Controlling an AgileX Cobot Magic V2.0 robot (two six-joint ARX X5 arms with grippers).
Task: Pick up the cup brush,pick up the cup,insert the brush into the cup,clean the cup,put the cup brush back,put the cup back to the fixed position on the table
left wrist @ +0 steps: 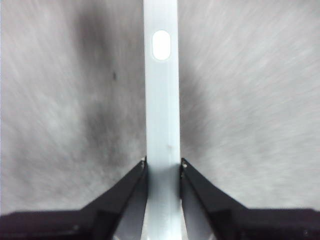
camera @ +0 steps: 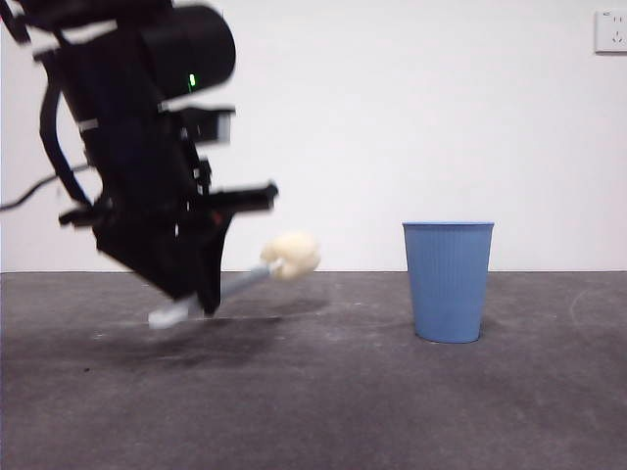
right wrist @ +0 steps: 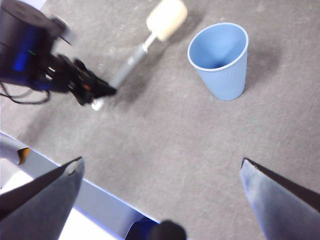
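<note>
Left gripper (camera: 201, 299) clamps the cup brush (camera: 257, 274) handle, sponge head tilted upward.

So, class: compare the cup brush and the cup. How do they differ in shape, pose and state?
The cup brush is long and slim with a cream sponge head; the cup is a wide blue ribbed tumbler. The brush is tilted, head raised; the cup stands upright. The left hand clamps the brush's handle; nothing holds the cup. Both are over the table.
</note>
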